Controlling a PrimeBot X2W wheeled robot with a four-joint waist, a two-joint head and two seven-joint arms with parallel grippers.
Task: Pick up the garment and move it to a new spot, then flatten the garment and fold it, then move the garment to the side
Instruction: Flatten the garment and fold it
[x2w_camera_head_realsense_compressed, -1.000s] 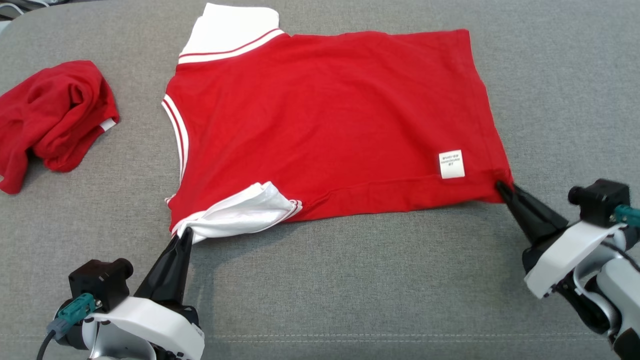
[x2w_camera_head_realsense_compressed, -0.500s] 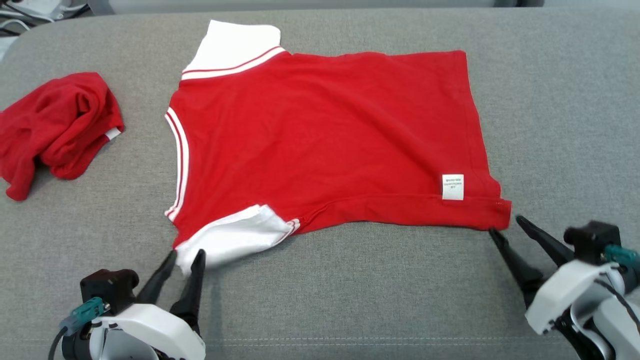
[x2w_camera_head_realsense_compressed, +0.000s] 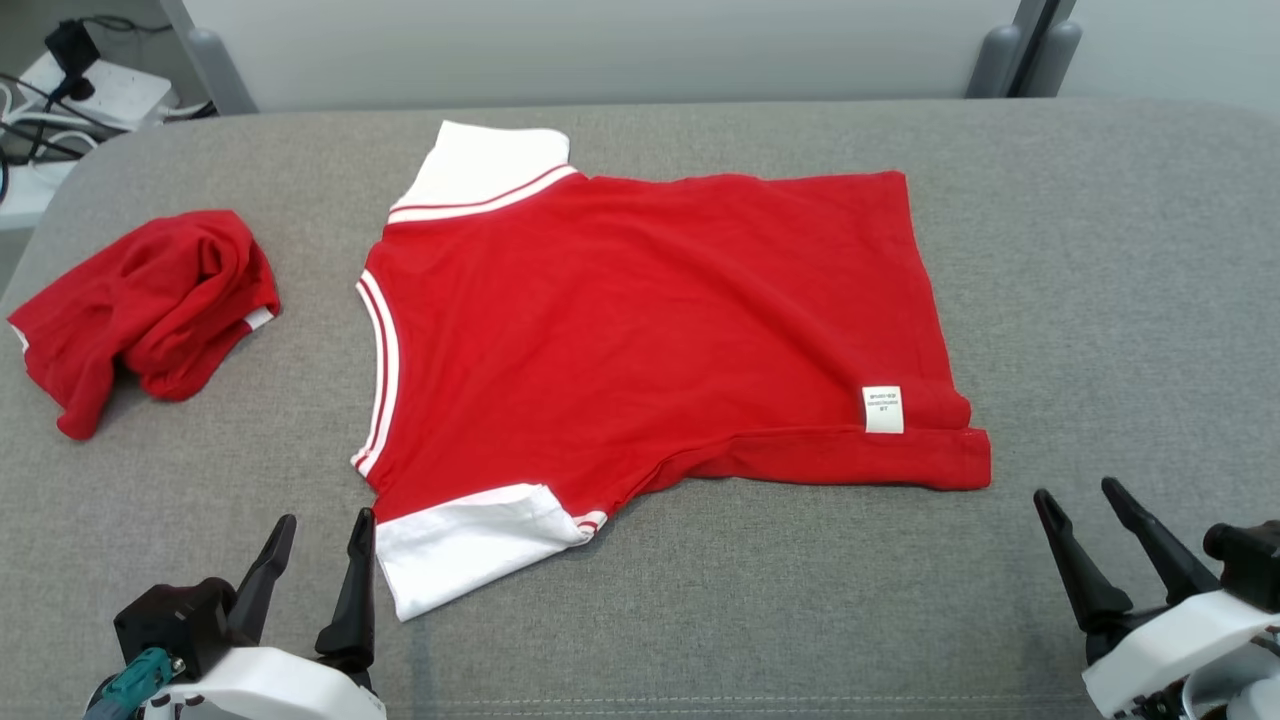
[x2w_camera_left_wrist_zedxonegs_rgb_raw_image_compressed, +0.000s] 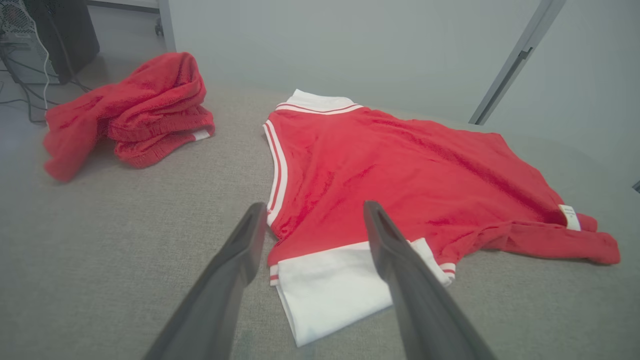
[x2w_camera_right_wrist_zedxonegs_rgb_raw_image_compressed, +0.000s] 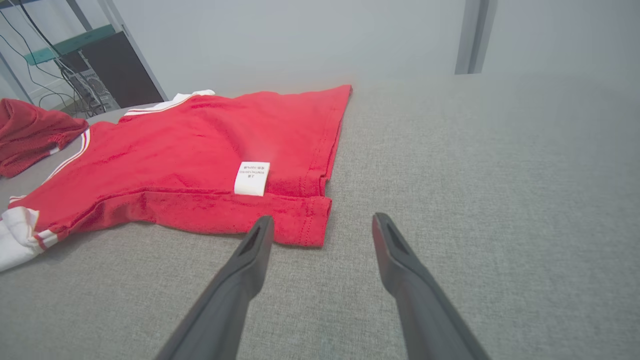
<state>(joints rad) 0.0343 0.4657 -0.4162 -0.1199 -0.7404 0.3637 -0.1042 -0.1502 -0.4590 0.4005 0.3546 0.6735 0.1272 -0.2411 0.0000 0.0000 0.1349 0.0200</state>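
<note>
Garment (x2w_camera_head_realsense_compressed: 650, 330) lies flat on grey surface (x2w_camera_head_realsense_compressed: 760, 620); left jaws and right jaws gape, empty

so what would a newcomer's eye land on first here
The red shirt with white trim, spread flat in the middle of the grey surface, grabs the eye first. A crumpled red garment lies apart on the robot's left of it. At the near edge the left gripper stands open by the white sleeve and the right gripper open by the hem corner.

Grey surface (x2w_camera_head_realsense_compressed: 1100, 300) bare right of shirt (x2w_camera_head_realsense_compressed: 650, 330); crumpled red heap (x2w_camera_head_realsense_compressed: 150, 310) left.
</note>
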